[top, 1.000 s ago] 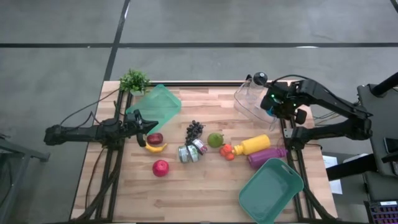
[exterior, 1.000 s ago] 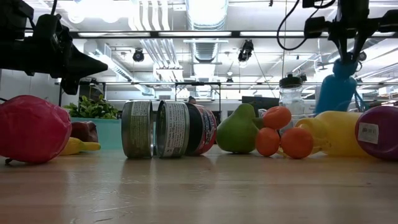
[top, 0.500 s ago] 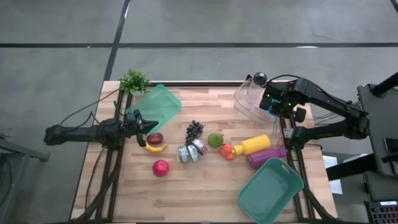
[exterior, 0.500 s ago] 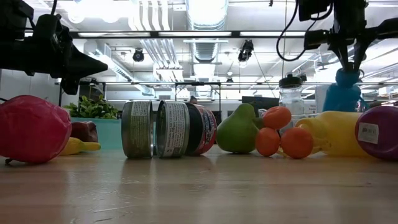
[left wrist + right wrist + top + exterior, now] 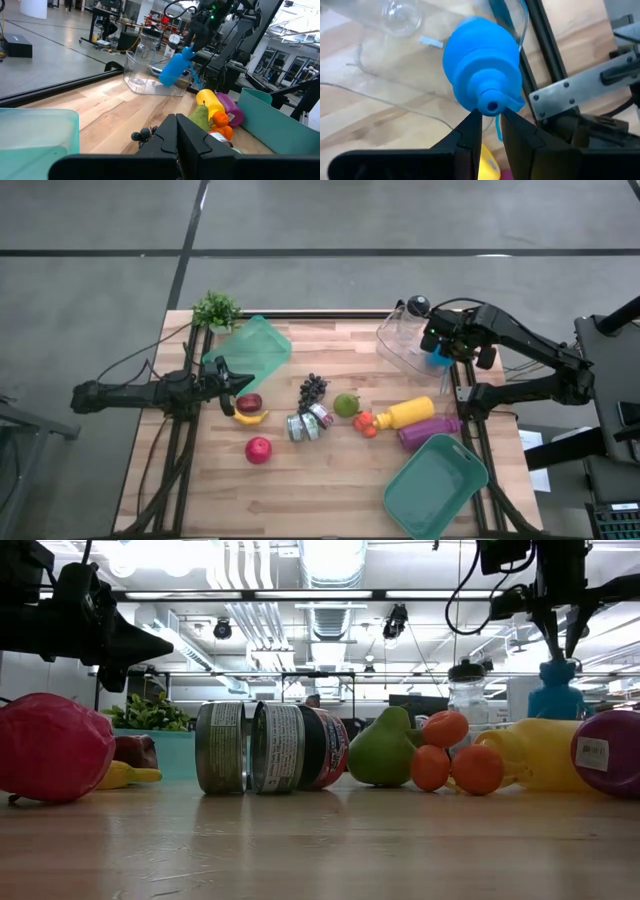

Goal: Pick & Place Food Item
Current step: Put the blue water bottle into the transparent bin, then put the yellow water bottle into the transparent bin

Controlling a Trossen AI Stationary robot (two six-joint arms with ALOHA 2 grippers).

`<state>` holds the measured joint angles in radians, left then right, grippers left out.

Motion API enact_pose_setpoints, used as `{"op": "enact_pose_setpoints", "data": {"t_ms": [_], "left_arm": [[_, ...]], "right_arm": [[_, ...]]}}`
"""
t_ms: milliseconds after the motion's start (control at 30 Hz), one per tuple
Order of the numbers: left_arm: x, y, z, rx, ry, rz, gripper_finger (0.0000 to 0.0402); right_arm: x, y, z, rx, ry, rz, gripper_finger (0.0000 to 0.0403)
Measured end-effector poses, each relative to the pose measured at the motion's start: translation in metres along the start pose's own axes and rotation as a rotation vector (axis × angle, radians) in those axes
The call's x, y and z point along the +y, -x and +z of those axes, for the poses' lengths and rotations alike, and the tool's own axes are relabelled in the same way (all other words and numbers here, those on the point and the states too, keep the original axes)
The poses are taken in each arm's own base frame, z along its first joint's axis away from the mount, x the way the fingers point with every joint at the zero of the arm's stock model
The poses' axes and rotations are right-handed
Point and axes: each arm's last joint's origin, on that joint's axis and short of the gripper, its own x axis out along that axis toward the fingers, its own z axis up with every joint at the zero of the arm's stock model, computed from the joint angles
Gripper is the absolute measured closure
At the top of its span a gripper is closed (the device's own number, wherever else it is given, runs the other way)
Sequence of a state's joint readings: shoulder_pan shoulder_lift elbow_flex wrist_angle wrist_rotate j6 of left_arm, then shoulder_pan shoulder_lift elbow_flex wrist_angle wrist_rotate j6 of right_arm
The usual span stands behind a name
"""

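Note:
A blue squeeze bottle (image 5: 482,62) hangs nozzle-up under my right gripper (image 5: 490,122), which is shut on it over the clear plastic container (image 5: 402,340) at the table's far right. In the left wrist view the blue bottle (image 5: 175,67) tilts inside that container. My left gripper (image 5: 236,381) is shut and hovers level at the table's left, just beyond a dark red plum (image 5: 249,402) and a banana (image 5: 251,418). Grapes (image 5: 313,388), a green pear (image 5: 346,404), a red apple (image 5: 258,449) and small orange fruits (image 5: 365,423) lie on the wood. My right gripper pinches the blue bottle by its nozzle tip (image 5: 491,102), one finger (image 5: 470,125) on each side, coming from above and pointing down. The bottle hangs tilted below the fingers inside the clear container; whether its base rests on the container's floor does not show.
Three cans (image 5: 308,422) lie mid-table. A yellow bottle (image 5: 412,412) and a purple bottle (image 5: 430,430) lie right of the orange fruits. One teal bin (image 5: 253,348) sits far left beside a small plant (image 5: 216,310), another teal bin (image 5: 435,485) at the near right corner.
My right gripper has moved level with the blue bottle, taking it farther from the low camera; in the low view the bottle looks smaller than a second ago. The left arm has kept still.

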<state>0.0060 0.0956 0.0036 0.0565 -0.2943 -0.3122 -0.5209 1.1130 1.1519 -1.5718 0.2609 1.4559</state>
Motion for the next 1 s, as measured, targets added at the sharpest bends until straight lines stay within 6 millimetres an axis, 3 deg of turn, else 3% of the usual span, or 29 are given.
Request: {"op": "enact_pose_setpoints", "data": {"t_ms": [1000], "left_arm": [[0.0, 0.0, -0.0001, 0.0, 0.0, 0.0, 0.04]], "right_arm": [[0.0047, -0.005, 0.0053, -0.224, 0.015, 0.006, 0.0337]]}}
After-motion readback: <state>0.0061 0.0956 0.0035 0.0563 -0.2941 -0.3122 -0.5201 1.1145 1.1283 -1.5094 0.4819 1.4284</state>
